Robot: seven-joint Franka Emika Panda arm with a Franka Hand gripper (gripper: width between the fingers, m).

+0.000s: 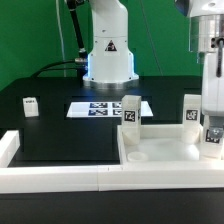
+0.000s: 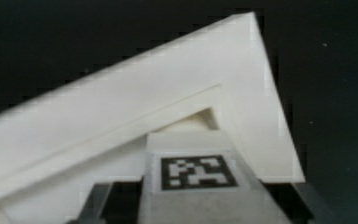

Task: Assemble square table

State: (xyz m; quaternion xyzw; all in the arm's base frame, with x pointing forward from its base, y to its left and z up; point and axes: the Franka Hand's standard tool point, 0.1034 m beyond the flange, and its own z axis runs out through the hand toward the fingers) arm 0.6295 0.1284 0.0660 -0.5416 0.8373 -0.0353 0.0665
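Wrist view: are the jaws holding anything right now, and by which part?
Yes: a white tagged leg, clamped by its two opposite sides, tag facing the camera, beside the tabletop corner.

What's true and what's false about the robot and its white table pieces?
1. The gripper holds a tagged leg at a corner of the tabletop. True.
2. The tabletop is black. False: it is white; the table under it is black.
3. A lone leg sits to the exterior view's left of the marker board. True.
4. The marker board lies on the tabletop. False: it lies on the black table, apart from the tabletop.
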